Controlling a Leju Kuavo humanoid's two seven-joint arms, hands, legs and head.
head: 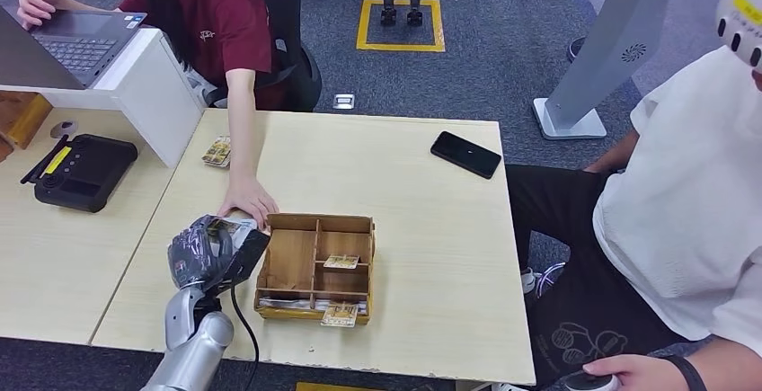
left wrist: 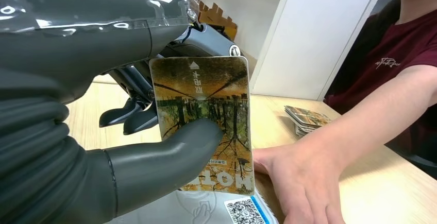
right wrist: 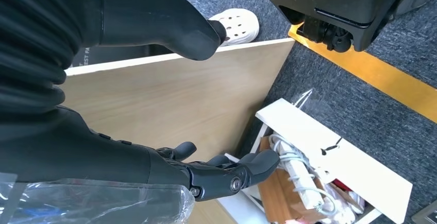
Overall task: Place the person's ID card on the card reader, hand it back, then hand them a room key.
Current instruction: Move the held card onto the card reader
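Closest to me, the left robot hand [left wrist: 170,147] has a card [left wrist: 206,121] pinched between its thumb and the darker fingers behind it, picture side facing out, hovering just above the tabletop [head: 431,229] by the left side of the wooden tray [head: 314,268]. Looks like a room key being held over a card reader, judging by the matching cards sitting in the tray's compartments, though I can't say for sure it isn't the ID. The person's hand [head: 247,200] holds the card reader right beside it, not gripping the card yet. That's the risky bit: if the thumb lets go too early, the card drops or skids away. The right robot hand [right wrist: 206,175] hangs off the table edge, fingers loosely curled around nothing. Further back there's a little stack of cards [head: 217,151] and a black phone [head: 465,154].
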